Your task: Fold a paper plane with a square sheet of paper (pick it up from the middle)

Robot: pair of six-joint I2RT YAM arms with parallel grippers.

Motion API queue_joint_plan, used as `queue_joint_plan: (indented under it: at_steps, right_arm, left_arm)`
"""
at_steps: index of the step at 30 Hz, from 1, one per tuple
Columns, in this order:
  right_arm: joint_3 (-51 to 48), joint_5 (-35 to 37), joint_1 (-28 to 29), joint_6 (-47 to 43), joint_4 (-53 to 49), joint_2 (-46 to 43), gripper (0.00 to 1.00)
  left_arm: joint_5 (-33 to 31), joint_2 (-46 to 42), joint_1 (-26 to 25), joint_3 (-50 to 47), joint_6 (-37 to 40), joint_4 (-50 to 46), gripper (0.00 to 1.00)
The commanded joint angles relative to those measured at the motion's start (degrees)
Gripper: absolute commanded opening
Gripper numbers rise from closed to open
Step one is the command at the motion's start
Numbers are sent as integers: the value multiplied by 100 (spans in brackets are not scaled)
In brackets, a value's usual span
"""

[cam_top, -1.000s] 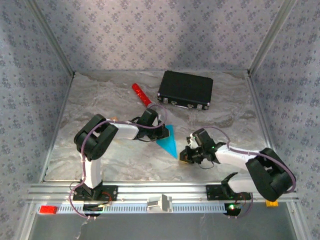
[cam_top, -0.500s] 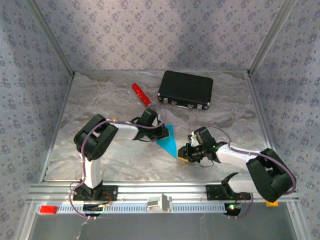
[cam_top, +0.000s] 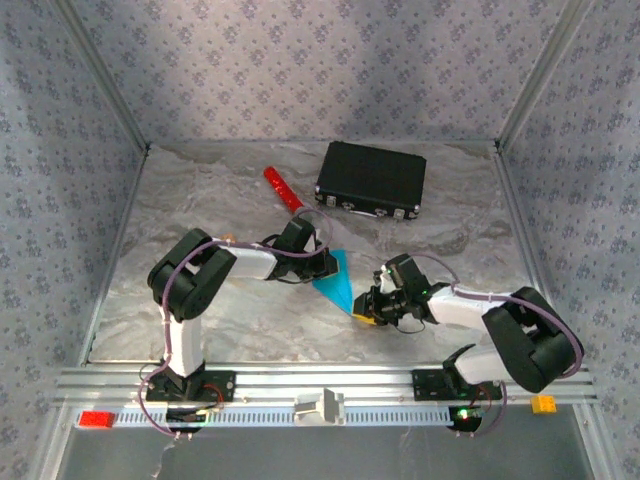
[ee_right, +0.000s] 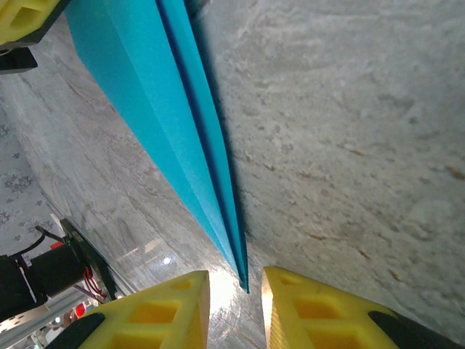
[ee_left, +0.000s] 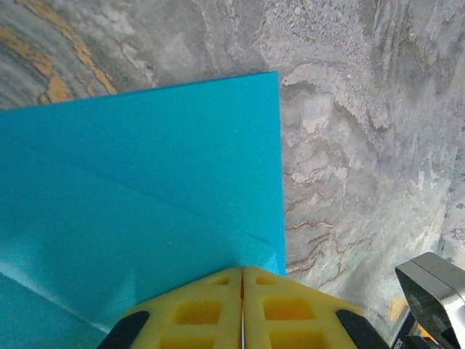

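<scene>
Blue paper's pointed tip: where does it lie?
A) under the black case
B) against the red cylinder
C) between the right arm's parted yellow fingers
C: in the right wrist view the paper plane narrows to a tip in the gap of the right gripper.

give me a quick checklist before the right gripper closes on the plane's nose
1. The left gripper is shut, fingertips on the wide end of the paper plane: ok.
2. The plane's tip sits between the open jaws of the right gripper: ok.
3. Tip centred in that gap: ok, a little space shows on both sides.
4. Folded layers lined up at the tip: cannot tell.
5. The red cylinder and the black case lie apart from the plane: ok.
</scene>
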Motion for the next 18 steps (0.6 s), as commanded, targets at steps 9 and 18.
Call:
queue_joint_plan:
  at_steps: [9,18]
  right_arm:
    - [-7,-73,77,263,551,274,27]
    - [56,-42,80,350,748,338,27]
  left_arm:
    - [-222,147,29,-206,-40,-339,8]
    - [-222,128,24,-189,-38,-349,9]
